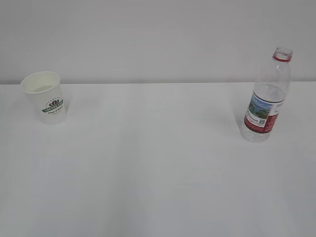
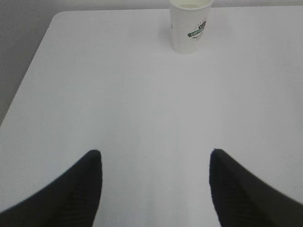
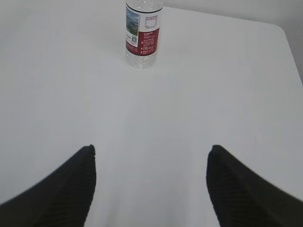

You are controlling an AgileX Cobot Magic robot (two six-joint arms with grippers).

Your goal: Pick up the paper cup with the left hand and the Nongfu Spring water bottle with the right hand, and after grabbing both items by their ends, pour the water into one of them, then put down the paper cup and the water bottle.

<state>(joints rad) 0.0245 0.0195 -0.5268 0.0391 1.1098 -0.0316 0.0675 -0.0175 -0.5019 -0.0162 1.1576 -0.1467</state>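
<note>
- Standing upright near the back left of a plain white desk [image 1: 158,168], the paper cup [image 1: 45,97] is small and white, with a green-and-black logo on its wall and a cream inside; nothing touches it
- Standing upright at the back right, well apart from the cup, the Nongfu Spring water bottle [image 1: 267,96] is tall and clear, with a red neck ring, no cap, and a red-edged label showing a landscape
- The water [image 1: 270,92] appears to reach to about the top of the label, so the bottle is likely moderately heavy and low-weighted
- The left gripper [image 2: 155,189] hangs well above bare desk with both dark fingers spread wide and nothing between them; the cup sits far ahead, slightly to the right of its centre line
- The right gripper [image 3: 150,187] is likewise spread wide and empty, with the bottle far ahead and a little left of centre
- Judged handling: the cup is light and thin-walled, easy to crush or tip, so a gentle hold around the middle of the wall suits it
- Judged handling: the bottle's plastic is smooth and may flex; squeezing an uncapped bottle could push water out, so a firm hold on the labelled body or lower part seems safest
</note>
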